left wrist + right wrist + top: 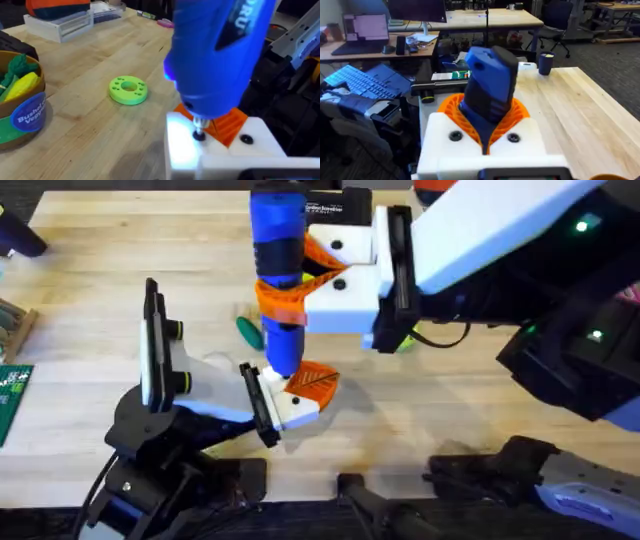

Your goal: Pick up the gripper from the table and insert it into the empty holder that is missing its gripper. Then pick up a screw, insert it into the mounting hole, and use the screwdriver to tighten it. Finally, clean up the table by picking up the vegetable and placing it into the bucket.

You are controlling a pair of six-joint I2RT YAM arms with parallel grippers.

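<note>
Upright near the middle of the table [470, 395], the blue screwdriver [277, 270] stands with its thin bit down on the white block of the gripper [300, 395], whose orange ribbed finger lies just beside the tip. In the left wrist view the bit meets a small dark screw [199, 135] seated in the white block, with a bluish glow on the plastic around it. The right gripper [300, 290] is closed around the screwdriver's body, its orange pads bowed against the blue barrel on both sides. The left gripper [262, 402] sits low on the table with the white block at its front; its jaws are closed. The vegetable [249, 331], small and dark green, lies on the wood just left of the screwdriver. The bucket [20, 107] stands well to one side in the left wrist view, with yellow and frilly green toy food inside and a blue label on its band. A lime-green disc [128, 90] with holes lies flat on the bare boards between bucket and block. The tabletop is pale wood with long grain lines. Beyond it the room holds desks with a laptop [362, 82], monitors and an office chair [555, 22].
</note>
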